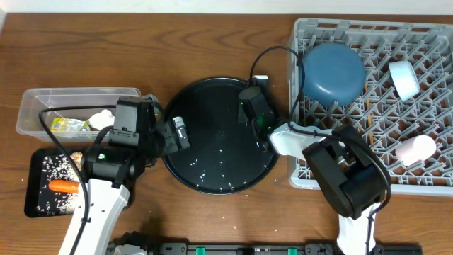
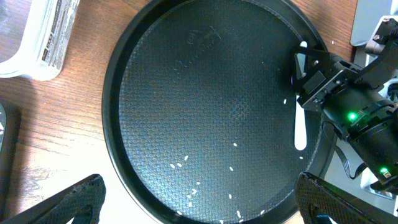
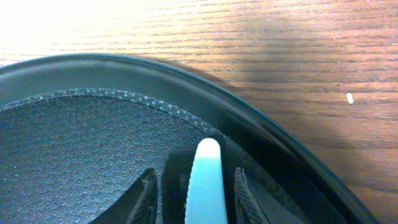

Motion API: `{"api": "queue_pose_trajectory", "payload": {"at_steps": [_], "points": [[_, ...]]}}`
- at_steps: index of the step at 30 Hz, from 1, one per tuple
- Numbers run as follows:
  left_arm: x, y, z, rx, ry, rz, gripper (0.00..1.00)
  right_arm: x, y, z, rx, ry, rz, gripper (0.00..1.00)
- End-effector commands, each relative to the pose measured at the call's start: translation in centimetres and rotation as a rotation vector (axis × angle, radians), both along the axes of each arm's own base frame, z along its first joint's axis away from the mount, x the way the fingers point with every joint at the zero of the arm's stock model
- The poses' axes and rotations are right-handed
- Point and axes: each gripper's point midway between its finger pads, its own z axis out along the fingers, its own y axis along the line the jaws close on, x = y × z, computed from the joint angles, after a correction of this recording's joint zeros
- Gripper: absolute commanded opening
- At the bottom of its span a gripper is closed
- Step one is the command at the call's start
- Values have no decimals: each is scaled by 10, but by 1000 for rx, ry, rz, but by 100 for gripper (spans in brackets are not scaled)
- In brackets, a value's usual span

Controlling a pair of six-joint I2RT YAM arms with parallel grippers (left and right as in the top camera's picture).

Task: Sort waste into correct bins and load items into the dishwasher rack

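Our right end effector (image 3: pixel 194 186) hangs low over the right side of the round black tray (image 1: pixel 212 134). Its jaws are partly apart and straddle the white spoon (image 2: pixel 300 127) without clamping it. In the right wrist view we see a dark gap between the spoon and the left finger, and a thinner one at the right finger. The spoon lies flat on the tray floor just inside the right rim, one end reaching just past the fingertips.

Our left end effector (image 2: pixel 199 200) hovers over the tray's left edge, released and spread wide, grasping nothing and well apart from the spoon. Loose rice grains (image 2: pixel 180 165) dot the near part of the tray.

On the worktop (image 1: pixel 141 42), the dishwasher rack (image 1: pixel 297 170) stands just right of the tray, with the dark blue plate (image 1: pixel 333 71) in its far left corner. At far left sit the clear tub (image 1: pixel 35 106) and, nearer, the black rectangular tray (image 1: pixel 35 177) holding the carrot (image 1: pixel 64 186).
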Motion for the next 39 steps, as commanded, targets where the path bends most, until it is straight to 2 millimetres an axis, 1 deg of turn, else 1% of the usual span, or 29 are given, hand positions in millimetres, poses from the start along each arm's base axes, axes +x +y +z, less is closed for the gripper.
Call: {"api": "queue_pose_trajectory", "payload": {"at_steps": [1,5,9,10,11,14,15,18,27,28,29,30,31,33,34,37,39], "points": [[2,3,3,13,-8,7,98,-1,-4,-6,-18,5,-16,33],[2,3,3,13,-8,7,98,-3,-5,-14,-28,19,-16,32],[2,3,3,13,-8,7,98,-7,-7,-32,-50,50,-15,31],[2,3,3,13,-8,7,98,-7,-7,-35,-52,53,-15,29],[2,3,3,13,-8,7,98,-7,-8,-35,-53,53,-15,25],[2,3,3,13,-8,7,98,-5,-6,-28,-43,40,-14,2],[2,3,3,13,-8,7,98,-5,-5,-24,-38,33,-14,1],[2,3,3,13,-8,7,98,-2,-3,-12,-23,12,-13,1],[2,3,3,13,-8,7,98,5,3,40,32,-77,-4,1],[2,3,3,13,-8,7,98,5,3,43,36,-82,-4,4],[2,3,3,13,-8,7,98,6,4,45,40,-85,-2,11],[2,3,3,13,-8,7,98,4,6,45,49,-79,11,17],[2,3,3,13,-8,7,98,3,9,44,56,-72,23,19],[2,3,3,13,-8,7,98,-1,12,39,67,-44,45,16],[2,3,3,13,-8,7,98,-3,12,37,72,-30,40,16],[2,3,3,13,-8,7,98,-8,8,27,78,17,10,21],[2,3,3,13,-8,7,98,-10,7,17,82,41,-5,26]]}}
